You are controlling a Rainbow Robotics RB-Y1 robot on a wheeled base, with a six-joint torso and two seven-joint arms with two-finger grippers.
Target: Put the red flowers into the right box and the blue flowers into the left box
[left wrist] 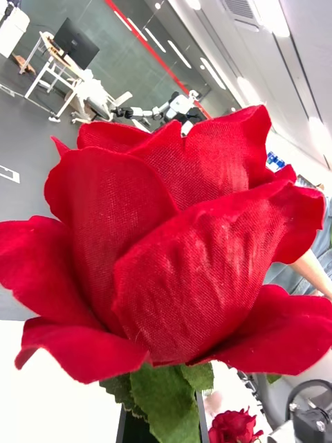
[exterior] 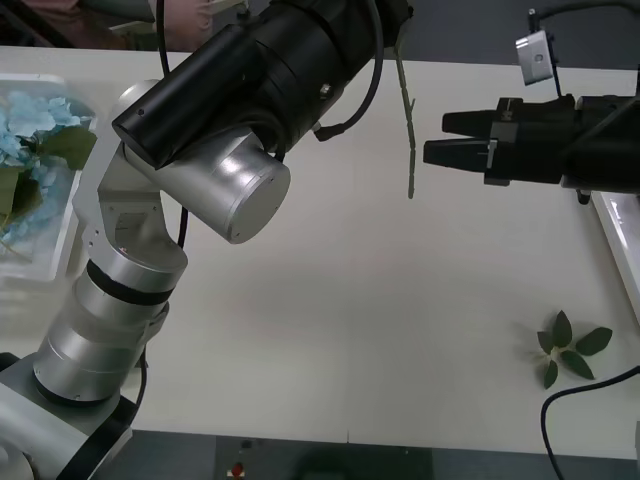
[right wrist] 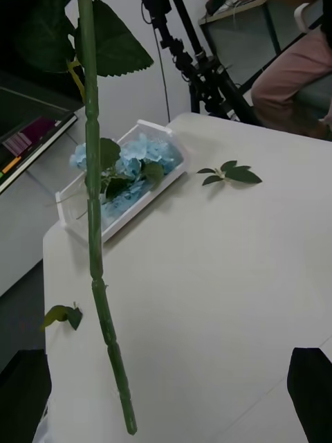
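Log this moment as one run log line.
left claw: holds red rose aloft | right claw: open, beside stem | blue flowers: in left box

Even, soft overhead light; ceiling strips flare white behind the sharp rose (left wrist: 173, 242); faint shadows on the table (exterior: 350, 320).

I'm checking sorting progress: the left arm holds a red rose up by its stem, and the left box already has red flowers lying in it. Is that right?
Not quite. The flowers lying in the left box are the blue flowers, not red ones; the front view and the right wrist view both show pale blue clusters there. The rest stands: the left wrist view shows the red rose close up, its stem hanging before the open right gripper.
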